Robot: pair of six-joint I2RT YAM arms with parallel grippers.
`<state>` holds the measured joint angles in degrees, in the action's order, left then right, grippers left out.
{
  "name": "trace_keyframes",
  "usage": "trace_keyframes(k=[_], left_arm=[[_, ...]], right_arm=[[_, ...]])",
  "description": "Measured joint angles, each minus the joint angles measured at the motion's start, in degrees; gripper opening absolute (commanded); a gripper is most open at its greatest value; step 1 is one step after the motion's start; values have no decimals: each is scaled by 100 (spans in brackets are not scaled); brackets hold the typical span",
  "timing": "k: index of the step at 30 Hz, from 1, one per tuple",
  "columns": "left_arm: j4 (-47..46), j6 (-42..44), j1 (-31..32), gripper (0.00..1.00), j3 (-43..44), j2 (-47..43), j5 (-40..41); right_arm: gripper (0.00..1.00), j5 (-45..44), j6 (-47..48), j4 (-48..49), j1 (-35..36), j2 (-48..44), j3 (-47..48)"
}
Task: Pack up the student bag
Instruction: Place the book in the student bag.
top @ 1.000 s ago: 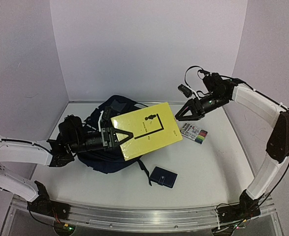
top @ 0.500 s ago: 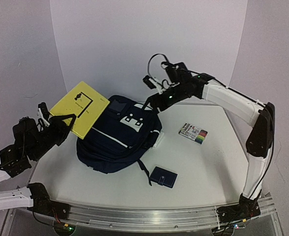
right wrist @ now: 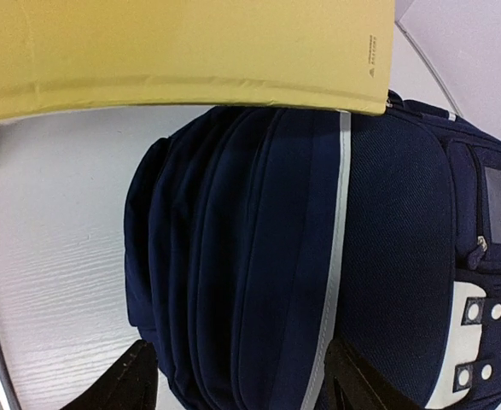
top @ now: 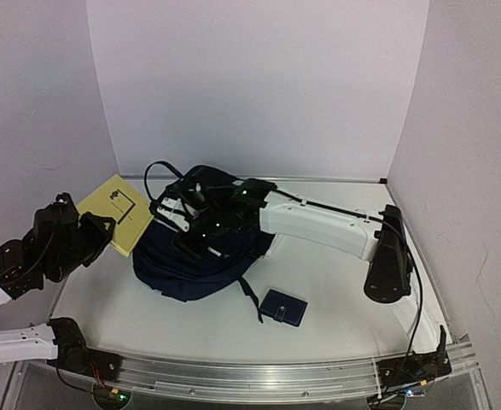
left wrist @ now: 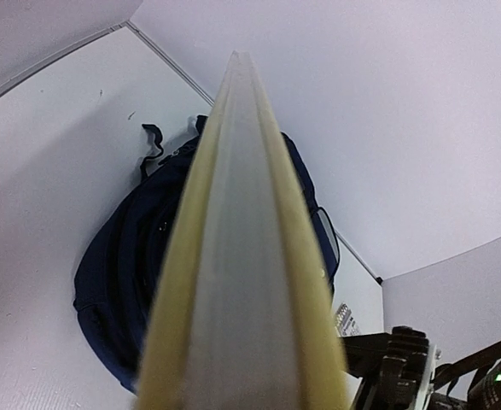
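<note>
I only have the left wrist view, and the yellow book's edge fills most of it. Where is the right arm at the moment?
Observer: It is stretched across to the student bag. The right gripper hangs above the bag's side, open and empty.
Operator: Which way up is the bag lying?
Observer: Front up. Its white patch with the dark dots faces upward.
Operator: Is anything loose on the table?
Observer: A small navy wallet lies in front of the bag, close to the end of its strap.
</note>
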<state>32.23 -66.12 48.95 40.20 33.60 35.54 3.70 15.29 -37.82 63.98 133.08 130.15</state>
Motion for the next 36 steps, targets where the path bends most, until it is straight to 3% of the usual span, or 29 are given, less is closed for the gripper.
trace_keyframes(k=[5,8,10,14,17,28,36], left_arm=[[190,-61,0,0,97,103,45],[186,-62,0,0,99,111,37],[172,-62,0,0,99,143,20],[53,-58,0,0,99,346,-35],[-81,-32,0,0,99,567,-132],[-1358,683,0,0,-82,772,-1019],[-2246,1222,0,0,-275,842,-2232]], right_arm=[[67,-497,161,72,91,554,336],[61,-808,249,98,64,789,365],[50,-1015,297,96,45,915,365],[14,-1124,333,95,-6,996,365],[1,-1021,228,136,-50,994,339],[0,748,-324,185,-1249,563,149],[0,2048,-934,68,-2025,511,722]])
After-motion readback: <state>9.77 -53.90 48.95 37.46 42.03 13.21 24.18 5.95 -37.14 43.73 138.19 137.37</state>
